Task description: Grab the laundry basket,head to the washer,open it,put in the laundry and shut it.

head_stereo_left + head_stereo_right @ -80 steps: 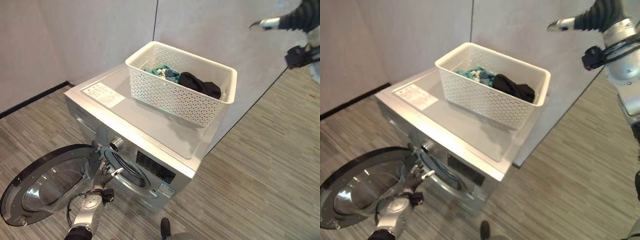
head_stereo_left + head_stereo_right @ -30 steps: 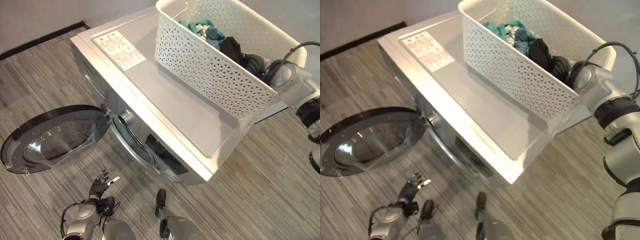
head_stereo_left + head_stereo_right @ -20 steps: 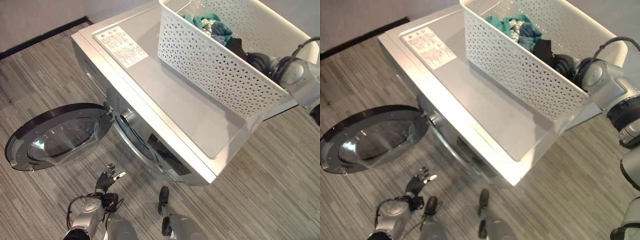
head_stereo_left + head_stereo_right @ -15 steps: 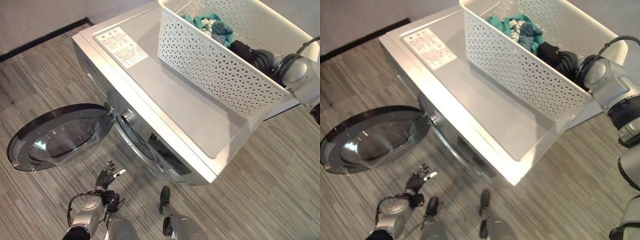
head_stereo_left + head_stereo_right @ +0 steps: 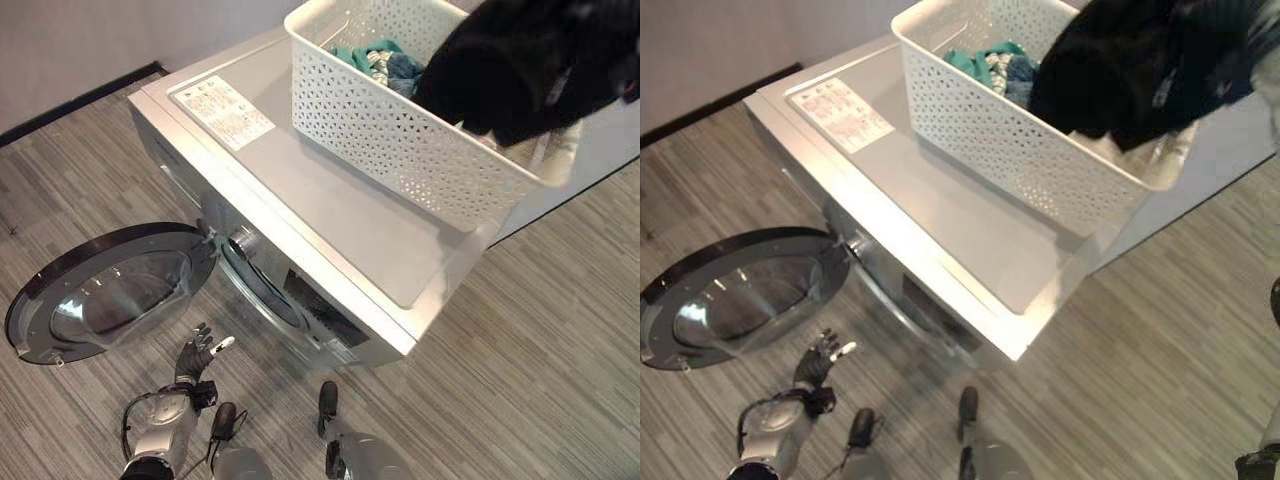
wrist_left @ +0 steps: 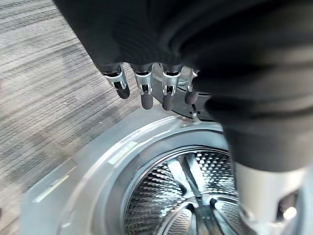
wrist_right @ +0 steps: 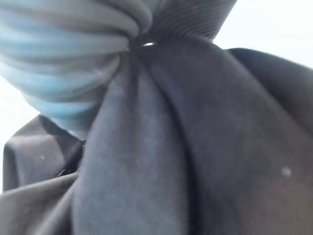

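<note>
The right hand (image 7: 88, 63) is gripping a black garment (image 5: 500, 70), bunched above the white laundry basket (image 5: 400, 140), whose long axis is running near-right to far-left atop the washer (image 5: 330, 230). The left hand (image 5: 195, 352) is hanging with relaxed fingers near the open door (image 5: 100, 300) above the striped grey floor (image 5: 540, 350).

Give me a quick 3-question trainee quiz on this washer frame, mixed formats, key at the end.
1. True or false: the washer door is shut.
2. Multiple choice: where does the white laundry basket stand? A) on the floor; B) on top of the washer; C) inside the drum.
3. Fill in: the right hand lifts a ____ garment above the basket, while teal and blue laundry lies inside it.

Extra note: the left hand hangs low by the open door, fingers relaxed, holding nothing.

Key: 1 false, the door is swung open; 2 B; 3 black.
</note>
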